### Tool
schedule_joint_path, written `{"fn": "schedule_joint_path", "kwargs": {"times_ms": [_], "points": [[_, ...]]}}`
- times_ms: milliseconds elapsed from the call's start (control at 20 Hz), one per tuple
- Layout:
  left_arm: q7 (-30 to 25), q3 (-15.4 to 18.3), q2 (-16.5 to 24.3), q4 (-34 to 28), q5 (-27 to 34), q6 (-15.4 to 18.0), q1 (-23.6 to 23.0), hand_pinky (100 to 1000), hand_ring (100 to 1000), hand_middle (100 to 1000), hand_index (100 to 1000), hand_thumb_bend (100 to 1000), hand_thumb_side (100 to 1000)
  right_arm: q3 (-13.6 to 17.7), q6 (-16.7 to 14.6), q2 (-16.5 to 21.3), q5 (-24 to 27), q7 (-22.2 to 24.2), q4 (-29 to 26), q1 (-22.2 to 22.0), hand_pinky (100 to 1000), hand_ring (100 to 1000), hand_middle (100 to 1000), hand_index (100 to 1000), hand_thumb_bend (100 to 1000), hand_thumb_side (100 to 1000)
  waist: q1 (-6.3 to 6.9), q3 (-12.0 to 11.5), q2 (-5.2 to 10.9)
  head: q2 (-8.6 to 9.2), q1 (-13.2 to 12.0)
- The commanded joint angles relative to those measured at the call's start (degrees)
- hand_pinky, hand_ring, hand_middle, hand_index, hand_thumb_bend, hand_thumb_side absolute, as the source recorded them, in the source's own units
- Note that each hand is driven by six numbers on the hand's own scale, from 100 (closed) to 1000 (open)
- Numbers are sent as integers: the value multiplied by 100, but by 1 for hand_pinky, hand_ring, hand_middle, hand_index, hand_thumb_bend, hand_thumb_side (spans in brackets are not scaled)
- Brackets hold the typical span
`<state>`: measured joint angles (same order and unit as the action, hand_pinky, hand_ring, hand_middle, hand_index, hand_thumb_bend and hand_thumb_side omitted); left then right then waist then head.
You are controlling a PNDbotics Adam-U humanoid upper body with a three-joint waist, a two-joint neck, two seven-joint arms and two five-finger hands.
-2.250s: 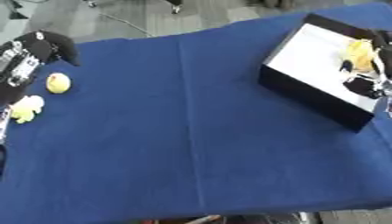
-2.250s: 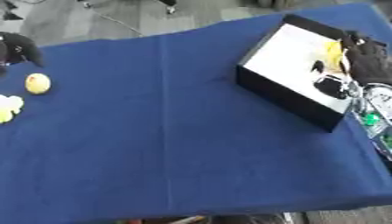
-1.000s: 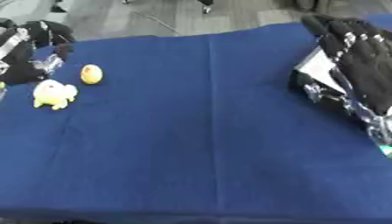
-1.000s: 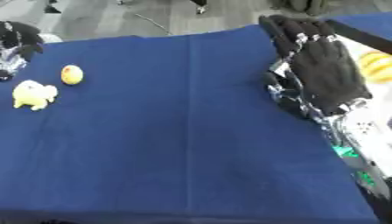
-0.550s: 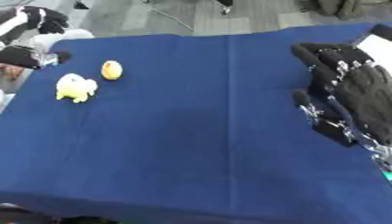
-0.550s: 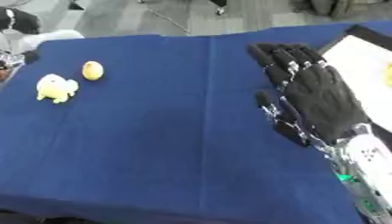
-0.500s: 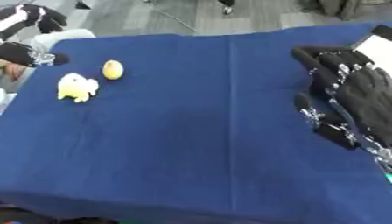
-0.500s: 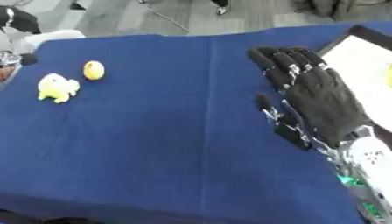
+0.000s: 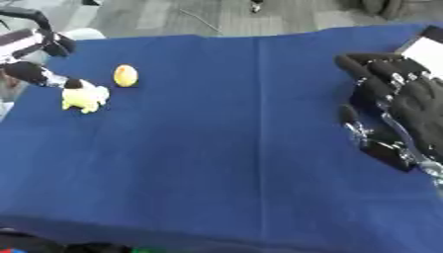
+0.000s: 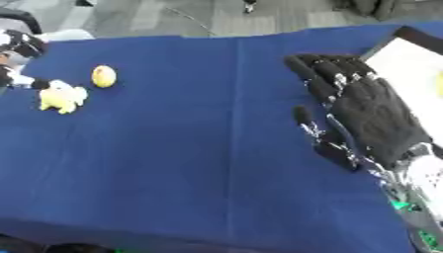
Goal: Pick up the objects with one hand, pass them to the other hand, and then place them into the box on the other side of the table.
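Yellow toy (image 9: pixel 83 98) lying upper left | left hand (image 9: pixel 33 58) reaching, fingers above it, not yet gripping | right hand (image 10: pixel 368 113) hovering open, empty | next: closing round toy.

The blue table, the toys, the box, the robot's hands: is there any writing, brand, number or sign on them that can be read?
None can be read.
Blue tablecloth: plain, no print.
Yellow toy and yellow egg-shaped thing: no lettering visible.
Box: white inside, dark rim, no label showing.
Right hand and left hand: no legible marks; the green spot by the right wrist is too blurred to read.
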<state>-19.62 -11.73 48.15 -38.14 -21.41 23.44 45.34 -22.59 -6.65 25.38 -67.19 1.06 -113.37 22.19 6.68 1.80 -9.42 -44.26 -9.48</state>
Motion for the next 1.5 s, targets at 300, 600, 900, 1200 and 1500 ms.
{"fn": "schedule_joint_path", "kwargs": {"times_ms": [300,600,900,1200,1500], "points": [[747,-127,29,448,-739,-511,174,804,737,725,832,788,521,59,8,-31,111,-37,-122,74,815,851,859,995,100,100,-49,12,9,15,-22],[1294,-78,-74,366,-1286,-835,162,801,737,724,828,818,518,57,29,-52,176,-51,-122,64,811,852,857,995,100,100,-78,13,-20,15,-28],[1850,-184,-195,453,-1842,-995,177,805,738,723,828,850,523,60,46,-50,223,-60,-122,58,809,852,856,996,100,100,-94,13,-41,15,-39],[2410,-260,-296,608,-2402,-1066,200,806,739,723,827,860,522,59,61,-42,255,-61,-122,51,808,852,856,996,100,100,-111,10,-57,15,-46],[2969,-288,-393,843,-2961,-1136,199,806,736,721,825,855,512,61,69,-33,266,-60,-122,43,808,851,855,995,100,100,-120,6,-57,15,-55]]}}
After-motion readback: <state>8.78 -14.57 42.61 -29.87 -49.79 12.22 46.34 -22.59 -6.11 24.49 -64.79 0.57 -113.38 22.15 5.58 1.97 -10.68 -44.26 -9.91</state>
